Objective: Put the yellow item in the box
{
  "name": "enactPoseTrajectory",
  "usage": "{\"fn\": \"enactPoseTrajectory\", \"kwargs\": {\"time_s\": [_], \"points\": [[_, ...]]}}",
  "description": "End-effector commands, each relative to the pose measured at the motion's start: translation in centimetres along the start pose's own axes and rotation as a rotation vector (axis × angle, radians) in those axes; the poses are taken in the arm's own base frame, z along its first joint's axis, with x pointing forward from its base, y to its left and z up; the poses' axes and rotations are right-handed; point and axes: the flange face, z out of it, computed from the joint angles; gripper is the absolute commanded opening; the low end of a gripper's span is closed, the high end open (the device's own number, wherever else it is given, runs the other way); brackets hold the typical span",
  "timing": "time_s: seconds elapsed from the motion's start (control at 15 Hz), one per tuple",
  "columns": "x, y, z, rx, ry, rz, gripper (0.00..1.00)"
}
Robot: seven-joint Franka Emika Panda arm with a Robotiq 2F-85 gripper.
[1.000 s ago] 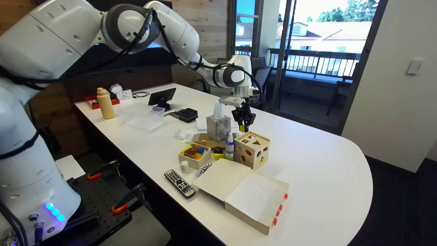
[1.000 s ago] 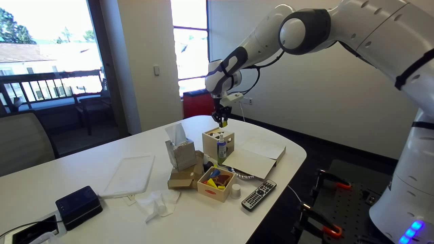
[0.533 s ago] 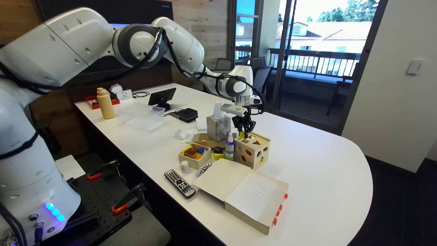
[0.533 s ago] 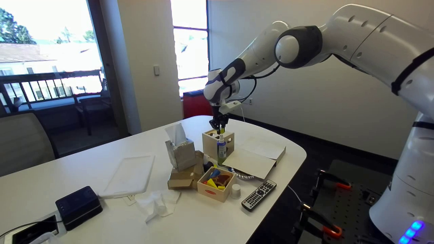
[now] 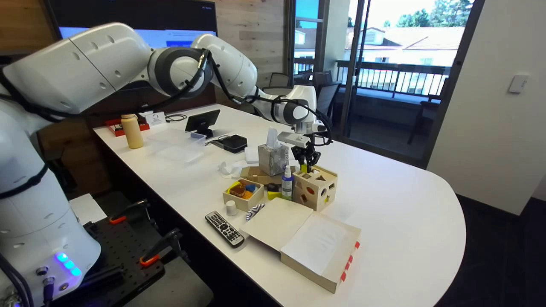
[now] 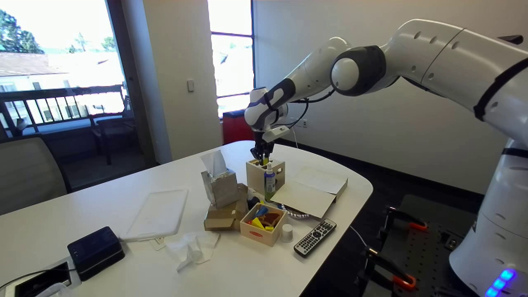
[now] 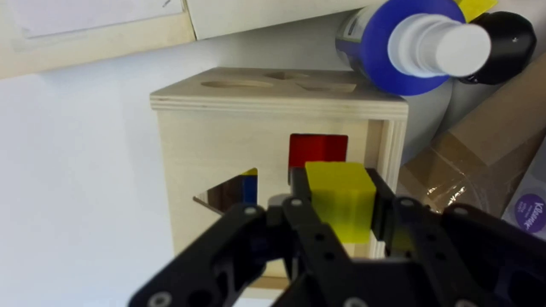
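The box (image 5: 316, 199) is a light-wood cube with shaped cut-out holes, standing on the table in both exterior views (image 6: 255, 177). In the wrist view its top face (image 7: 222, 140) has a triangular hole (image 7: 232, 190) and a square hole (image 7: 318, 148) with red inside. My gripper (image 7: 340, 185) is shut on a yellow block (image 7: 341, 204), the yellow item, gripped by its sides. The block is over the top face beside the square hole and hides its lower part. It also shows low over the box in both exterior views (image 5: 303, 168) (image 6: 265, 161). Whether it touches the wood I cannot tell.
A blue spray bottle (image 5: 287, 188) stands against the box. A tissue box (image 5: 273, 160) and brown cardboard (image 6: 218, 220) are beside it. An open flat white box (image 5: 320, 245) lies close by. A small wooden tray (image 6: 258, 237) holds coloured pieces near a remote (image 6: 315, 237).
My gripper has moved down with the yellow block, from above the box to close over its top face, with a small sideways shift. The table objects have not moved.
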Motion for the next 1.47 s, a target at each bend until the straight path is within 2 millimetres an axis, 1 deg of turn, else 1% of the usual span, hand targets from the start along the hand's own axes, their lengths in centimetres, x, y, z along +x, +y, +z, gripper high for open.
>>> {"fn": "enactPoseTrajectory", "kwargs": {"time_s": [0.0,0.47,1.4], "points": [[0.8,1.0,0.5,0.023,0.026,-0.004,0.09],[0.4,2.2,2.0,0.044,0.019,0.018,0.09],[0.4,1.3,2.1,0.081,0.016,0.025,0.09]]}}
